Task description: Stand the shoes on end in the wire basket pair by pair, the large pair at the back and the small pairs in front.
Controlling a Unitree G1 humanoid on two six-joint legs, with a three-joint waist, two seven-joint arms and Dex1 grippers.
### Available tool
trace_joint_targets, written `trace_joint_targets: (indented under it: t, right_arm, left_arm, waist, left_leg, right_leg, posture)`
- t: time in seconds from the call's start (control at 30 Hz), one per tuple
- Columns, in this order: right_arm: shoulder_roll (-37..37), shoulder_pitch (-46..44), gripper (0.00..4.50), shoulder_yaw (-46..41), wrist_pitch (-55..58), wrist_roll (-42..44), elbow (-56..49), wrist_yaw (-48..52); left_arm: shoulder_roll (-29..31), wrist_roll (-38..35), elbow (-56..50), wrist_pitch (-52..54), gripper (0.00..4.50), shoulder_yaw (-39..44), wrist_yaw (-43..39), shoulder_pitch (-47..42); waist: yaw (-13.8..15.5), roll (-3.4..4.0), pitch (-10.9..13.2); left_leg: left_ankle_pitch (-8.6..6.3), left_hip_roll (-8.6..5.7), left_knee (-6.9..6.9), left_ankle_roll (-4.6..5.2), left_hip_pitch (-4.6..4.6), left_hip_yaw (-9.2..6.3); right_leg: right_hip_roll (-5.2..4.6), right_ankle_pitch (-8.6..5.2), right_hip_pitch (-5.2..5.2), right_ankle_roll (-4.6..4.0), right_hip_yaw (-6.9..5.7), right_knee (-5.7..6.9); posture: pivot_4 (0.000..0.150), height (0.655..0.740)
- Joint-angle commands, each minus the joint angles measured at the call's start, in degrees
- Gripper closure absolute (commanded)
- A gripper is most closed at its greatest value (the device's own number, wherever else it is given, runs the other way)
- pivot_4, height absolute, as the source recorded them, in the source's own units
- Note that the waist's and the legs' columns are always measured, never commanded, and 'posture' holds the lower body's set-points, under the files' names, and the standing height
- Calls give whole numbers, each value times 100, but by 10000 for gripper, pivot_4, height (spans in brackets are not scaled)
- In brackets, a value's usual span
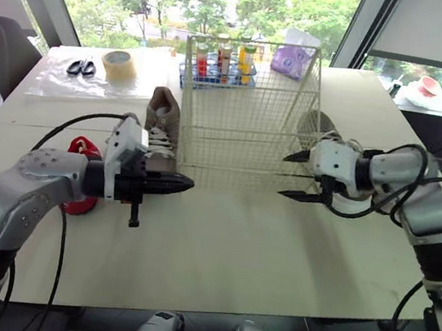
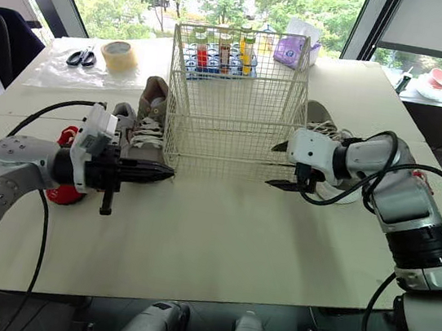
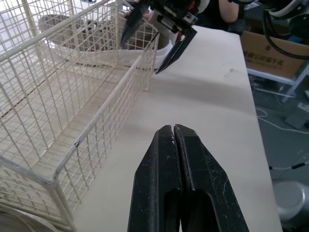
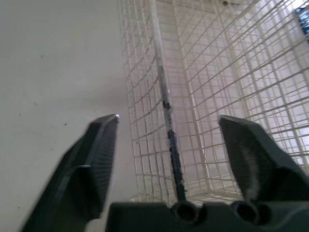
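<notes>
wire basket (image 1: 245,111) empty mid-frame, grey shoe (image 1: 162,124) outside it, left of centre; left pincer (image 1: 184,182) closed on nothing, right pincer (image 1: 285,175) spread open by the basket's right corner, probably ready for a first grasp.

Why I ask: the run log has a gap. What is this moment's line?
basket empty | left gripper shut, empty | right gripper open, at basket corner | sneaker on table beside basket

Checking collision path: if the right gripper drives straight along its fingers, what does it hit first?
Likely the cream wire basket: its front top rim lines up between the fingers of the open right gripper. The gap to it is unclear.
</notes>
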Motion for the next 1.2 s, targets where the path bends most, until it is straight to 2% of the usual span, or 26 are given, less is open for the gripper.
trace_joint_targets:
  t: [0.03,0.13,0.33,0.67,1.03,1.13,1.2]
  right_arm:
    - [44,-171,29570,-44,-174,-159,106,88]
    - [104,-275,44304,-25,-323,-271,240,146]
    - [222,-602,44304,58,-829,-538,629,333]
    - [260,-997,44304,172,-1492,-465,1353,1381]
    - [565,-1446,44304,209,-1893,-702,2215,1572]
    - [541,-1435,34502,110,-1686,-638,2045,1589]
    - [476,-1360,24752,0,-1488,-526,1735,1597]
  left_arm:
    - [-36,-34,-208,-13,45000,83,130,-29]
    - [-62,-18,-238,-1,45000,76,211,-46]
    - [-130,-2,-205,26,45000,22,329,-180]
    - [-189,37,-127,-11,45000,-44,429,-299]
    - [-210,148,-65,-158,45000,13,399,-130]
    - [-210,153,-90,-174,45000,41,398,-68]
    - [-194,134,-124,-177,45000,71,393,-17]
  waist:
    - [-7,0,0]
    - [-12,0,0]
    - [-21,-1,0]
    - [-25,-1,0]
    - [-49,-1,0]
    - [-41,-1,0]
    - [-38,-1,0]
  left_leg:
    - [0,0,0,0,0,0]
    - [0,1,-1,0,0,1]
    - [3,3,0,-4,0,8]
    - [2,3,-3,-4,0,15]
    - [3,4,-1,-4,1,28]
    - [3,4,0,-4,1,31]
    - [3,4,0,-4,1,32]
  right_leg:
    - [0,0,-1,0,0,0]
    - [1,0,-4,0,2,2]
    - [5,6,-8,-2,8,5]
    - [5,6,-13,-2,13,4]
    - [6,7,-22,-1,28,14]
    - [6,7,-25,-1,31,19]
    - [6,7,-26,-1,34,21]
  posture:
    - [1500,7400]
    - [1500,7400]
    - [1500,7400]
    - [1500,7400]
    - [1500,7400]
    - [1500,7400]
    - [1500,7400]
